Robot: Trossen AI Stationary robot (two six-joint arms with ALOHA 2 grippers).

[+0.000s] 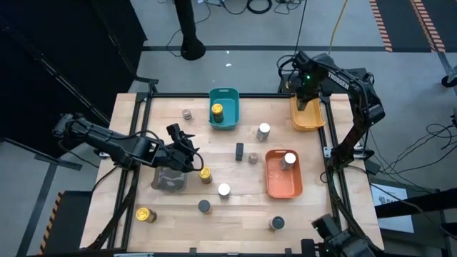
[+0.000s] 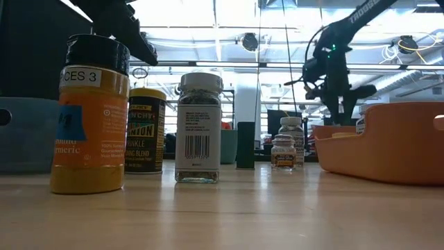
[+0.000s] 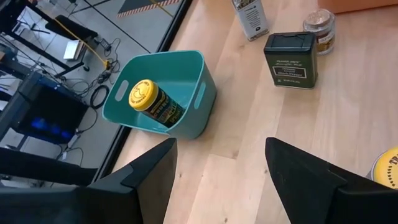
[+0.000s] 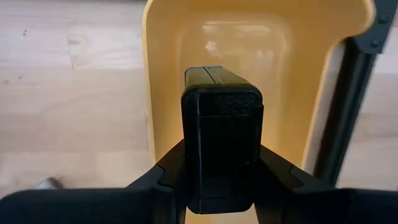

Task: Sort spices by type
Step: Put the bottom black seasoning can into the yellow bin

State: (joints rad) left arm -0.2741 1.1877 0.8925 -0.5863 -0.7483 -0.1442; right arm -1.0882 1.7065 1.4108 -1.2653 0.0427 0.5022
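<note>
My right gripper [image 1: 305,96] hangs over the yellow tray [image 1: 308,118] at the table's far right, shut on a slim black spice tin [image 4: 221,143]. My left gripper [image 1: 187,144] stands open above the table's left middle, near the grey tray [image 1: 168,180], with nothing between its fingers [image 3: 217,162]. A yellow-topped jar [image 1: 217,109] stands in the teal tray [image 1: 227,121]. A white-topped jar [image 1: 289,158] stands in the orange tray [image 1: 282,182]. Other jars stand loose on the table: yellow-topped [image 1: 206,174], white-topped [image 1: 224,190], a black tin [image 1: 239,150]. My right gripper pinches the black tin by its two broad sides [image 4: 186,168] between the two fingers. The fingers come from above, pointing down. The tin is upright with its lid end [image 4: 222,102] up, and it is lifted clear above the yellow tray's floor [image 4: 249,43].
More loose jars stand at the far left [image 1: 186,114], the middle [image 1: 263,130] [image 1: 253,158] and along the near edge [image 1: 146,214] [image 1: 204,205] [image 1: 276,223]. A dark metal frame [image 1: 327,153] runs along the table's edges.
</note>
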